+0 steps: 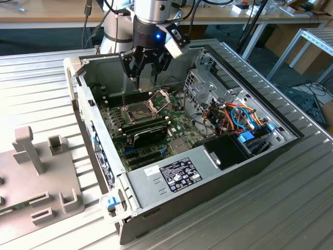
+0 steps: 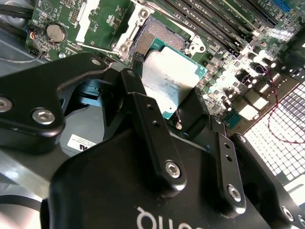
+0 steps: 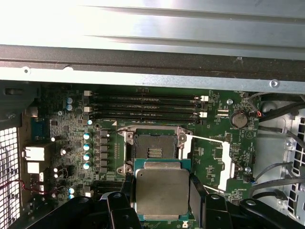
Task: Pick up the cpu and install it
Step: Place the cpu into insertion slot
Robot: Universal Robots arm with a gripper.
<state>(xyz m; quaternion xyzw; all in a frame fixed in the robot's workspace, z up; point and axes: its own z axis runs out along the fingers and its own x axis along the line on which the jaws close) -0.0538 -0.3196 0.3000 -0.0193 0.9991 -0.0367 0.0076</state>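
Observation:
My gripper (image 1: 146,70) hangs inside the open computer case, shut on the cpu (image 3: 162,191), a small square chip with a dull silver top and a green rim. In both wrist views a black finger (image 3: 196,192) presses on each side of the cpu (image 2: 167,80). The chip is held level in the air, above the green motherboard (image 3: 71,129) and just beside the open socket (image 3: 153,150). The socket's dark square bed lies bare, with its hinged metal frame (image 1: 160,97) swung up. In the second wrist view the socket (image 2: 159,39) lies just beyond the chip's far edge.
Black memory slots (image 3: 145,106) run along the socket near the case wall (image 3: 152,62). A coin cell (image 3: 238,119) and loose cables (image 3: 281,119) lie to one side. A drive cage (image 1: 208,78), coloured cables (image 1: 242,117) and the power supply (image 1: 171,174) fill the case's other half. A grey fixture (image 1: 36,172) stands on the table.

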